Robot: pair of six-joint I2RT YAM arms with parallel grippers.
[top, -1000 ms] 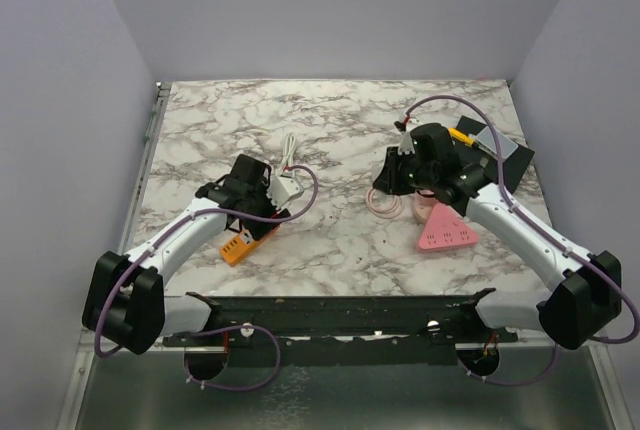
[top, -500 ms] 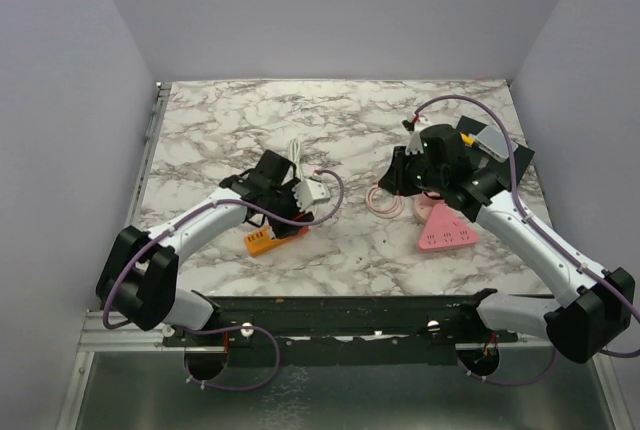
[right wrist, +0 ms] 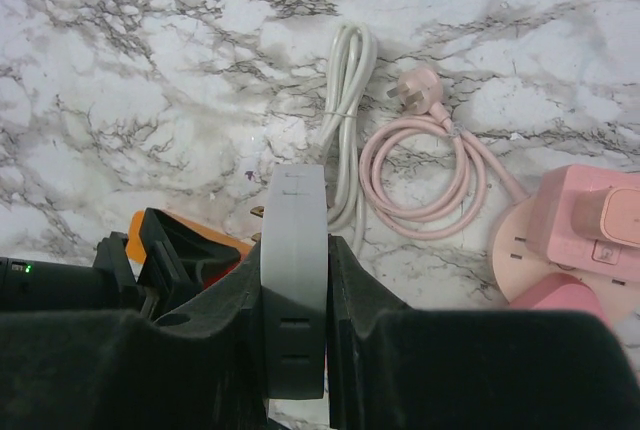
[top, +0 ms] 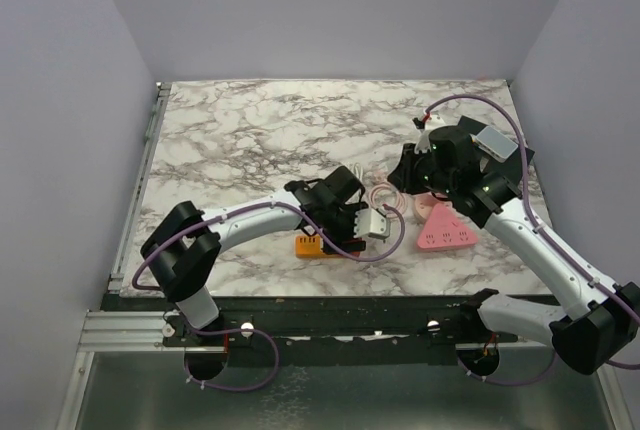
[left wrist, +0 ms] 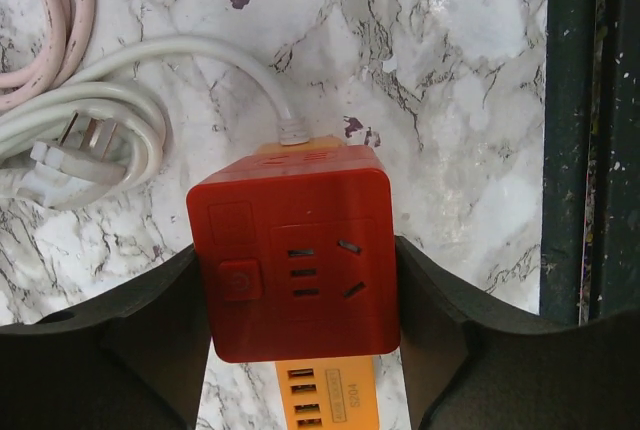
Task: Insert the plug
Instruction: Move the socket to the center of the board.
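My left gripper (left wrist: 297,260) is shut on a red socket cube (left wrist: 295,210) with an orange USB base (left wrist: 330,390); its black fingers (left wrist: 160,320) press both sides, socket holes facing the camera. From above, this gripper (top: 345,212) sits at mid-table with the orange base (top: 310,243) under it. The cube's white cable and plug (left wrist: 70,145) lie bundled beside it. My right gripper (right wrist: 295,250) is shut on a flat grey plug (right wrist: 293,220), brass prongs on its left side, held above the table near the cube. From above, the right gripper (top: 410,175) hovers right of centre.
A pink triangular power strip (top: 445,230) lies right of centre, with its coiled pink cable (right wrist: 420,175) and pink plug (right wrist: 420,85) beside it. The white cable bundle (right wrist: 345,120) lies between both grippers. A black mat (top: 520,160) sits at the back right.
My left arm has swung right from the table's left side to the middle, carrying the red-orange cube and dragging its white cable. The right arm has shifted slightly, still gripping the grey plug.
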